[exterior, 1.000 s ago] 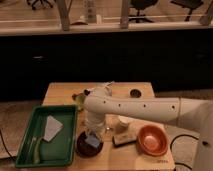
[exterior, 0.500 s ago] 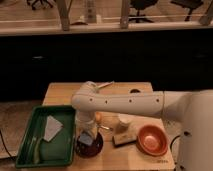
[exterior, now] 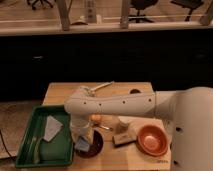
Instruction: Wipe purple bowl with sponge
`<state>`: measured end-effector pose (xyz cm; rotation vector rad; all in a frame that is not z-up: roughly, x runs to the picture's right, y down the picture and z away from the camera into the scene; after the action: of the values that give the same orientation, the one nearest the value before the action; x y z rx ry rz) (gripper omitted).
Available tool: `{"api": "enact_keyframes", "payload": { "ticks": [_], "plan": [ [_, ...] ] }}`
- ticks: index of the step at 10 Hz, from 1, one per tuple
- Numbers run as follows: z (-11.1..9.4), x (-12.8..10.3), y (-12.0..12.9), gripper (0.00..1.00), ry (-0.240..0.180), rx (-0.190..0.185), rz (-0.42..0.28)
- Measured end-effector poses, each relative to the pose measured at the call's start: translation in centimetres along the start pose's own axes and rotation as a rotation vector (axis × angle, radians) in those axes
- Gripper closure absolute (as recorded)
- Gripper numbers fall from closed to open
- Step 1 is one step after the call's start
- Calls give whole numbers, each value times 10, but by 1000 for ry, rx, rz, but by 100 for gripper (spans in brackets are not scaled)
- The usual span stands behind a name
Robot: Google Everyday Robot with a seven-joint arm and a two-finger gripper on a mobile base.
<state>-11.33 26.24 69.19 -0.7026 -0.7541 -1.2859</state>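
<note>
The gripper (exterior: 82, 136) holds the soft, squarish light-blue sponge (exterior: 81, 144). The sponge hangs over the left part of the glossy round purple bowl (exterior: 96, 147), which sits on the wooden table (exterior: 65, 92) just beside the green tray (exterior: 30, 152).

Wooden desk (exterior: 65, 92) stands before a dark wall panel (exterior: 100, 60). Above runs a pale ledge (exterior: 150, 27); light posts (exterior: 63, 15) and office chairs (exterior: 142, 6) stand on a warm-lit floor beyond. Claw (exterior: 84, 136) sits low over the desk's front-left.
</note>
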Motion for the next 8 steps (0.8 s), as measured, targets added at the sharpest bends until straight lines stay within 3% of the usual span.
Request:
{"api": "enact_keyframes", "payload": {
  "ticks": [4,8],
  "plan": [
    [-3,-20,33,100,-8,15,8],
    [-16,6,45,100,27,35,50]
  ]
}}
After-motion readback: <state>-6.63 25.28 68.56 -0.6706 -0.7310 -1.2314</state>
